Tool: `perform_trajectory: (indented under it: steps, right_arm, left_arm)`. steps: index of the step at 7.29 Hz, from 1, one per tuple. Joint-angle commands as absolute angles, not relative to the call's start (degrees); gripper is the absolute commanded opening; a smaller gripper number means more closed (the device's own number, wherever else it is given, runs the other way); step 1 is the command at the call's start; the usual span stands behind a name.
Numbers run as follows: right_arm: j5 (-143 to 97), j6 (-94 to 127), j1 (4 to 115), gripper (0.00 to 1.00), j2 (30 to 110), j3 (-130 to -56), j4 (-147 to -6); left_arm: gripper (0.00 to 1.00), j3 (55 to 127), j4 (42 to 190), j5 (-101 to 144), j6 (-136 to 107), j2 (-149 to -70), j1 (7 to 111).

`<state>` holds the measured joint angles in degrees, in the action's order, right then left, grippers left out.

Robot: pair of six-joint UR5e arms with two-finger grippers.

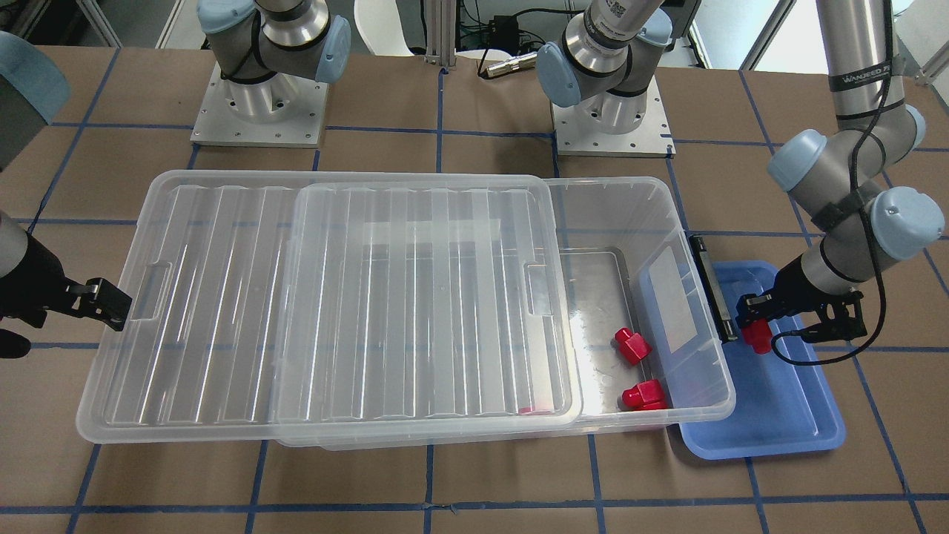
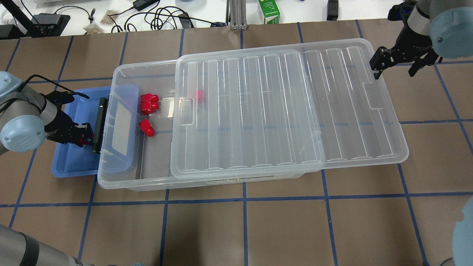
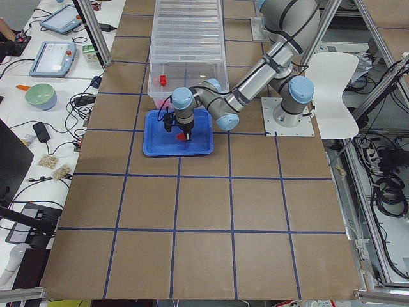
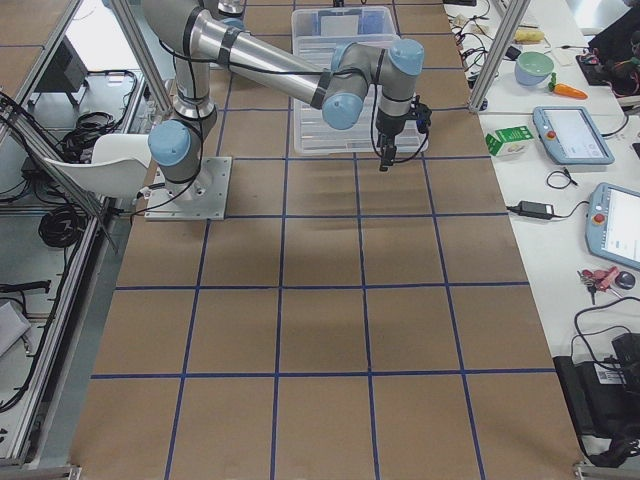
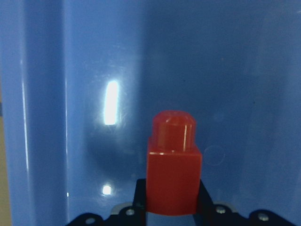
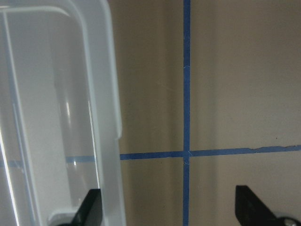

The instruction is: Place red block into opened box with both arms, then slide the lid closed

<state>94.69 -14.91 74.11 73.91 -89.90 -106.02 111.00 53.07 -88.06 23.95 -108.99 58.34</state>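
Observation:
My left gripper (image 1: 750,317) hangs low over the blue tray (image 1: 786,415), shut on a red block (image 1: 757,338); the left wrist view shows that block (image 5: 173,172) pinched between the fingers. The clear box (image 2: 122,177) is open at its left end, beside the tray. Three more red blocks (image 2: 149,107) lie on the box floor, and another (image 2: 200,95) shows through the lid (image 2: 281,111). The lid lies slid toward my right side and overhangs the box. My right gripper (image 2: 396,63) is open just beyond the lid's far edge (image 6: 110,117), holding nothing.
A black latch bar (image 2: 99,125) stands on the box's end wall, between the tray and the box opening. Brown table paper with blue tape lines (image 6: 186,94) surrounds everything. Cables, a green carton (image 2: 269,11) and tablets lie past the table edge.

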Motion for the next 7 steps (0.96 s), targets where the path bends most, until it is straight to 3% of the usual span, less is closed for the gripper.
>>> perform_trajectory:
  steps: [1,4,7]
  right_arm:
    - [94.8,-14.9,73.6,1.0,74.0,-89.8,-106.0]
    - [94.1,-14.9,73.8,1.0,74.9,-89.5,-104.4]
    - [94.0,-14.2,75.8,1.0,82.2,-89.6,-100.3]
  left_arm:
    - [0.0,106.6,63.4,-88.2,24.0,-104.0,58.5]
    - [0.0,97.1,82.7,-88.2,23.2,-97.0,60.5]
    - [0.0,96.6,83.4,-88.3,10.1,-91.9,75.1]
